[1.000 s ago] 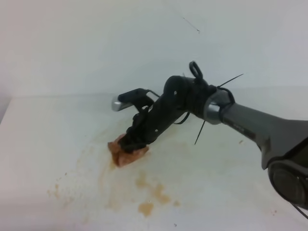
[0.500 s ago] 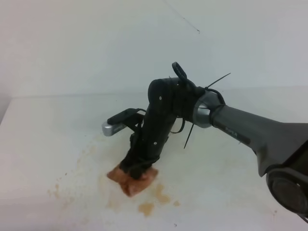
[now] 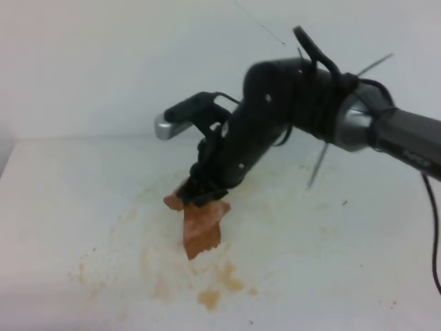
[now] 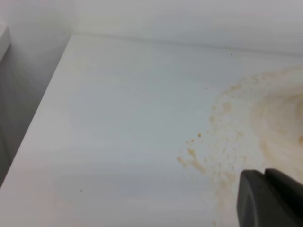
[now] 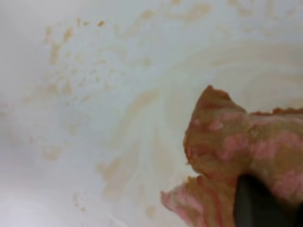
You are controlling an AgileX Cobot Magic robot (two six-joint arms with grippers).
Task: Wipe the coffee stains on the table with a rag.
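Evidently right gripper [image 3: 201, 196] pinching rag [image 3: 201, 231] narrowly by top edge, cloth dangling onto table [image 3: 62, 186], likely repositioning toward remaining coffee stains [image 3: 209, 298] just in front; left gripper [image 4: 271, 198] idling aside, jaw state unclear.

A plain white wall [image 3: 124, 62] is seen behind the scene, bare and evenly lit by soft, diffuse light. A thin dark line [image 3: 265, 29] is seen running slantwise across its upper part. In the left wrist view the wall [image 4: 189, 19] is met by a second white surface at a corner on the left, where a grey shadow is cast.
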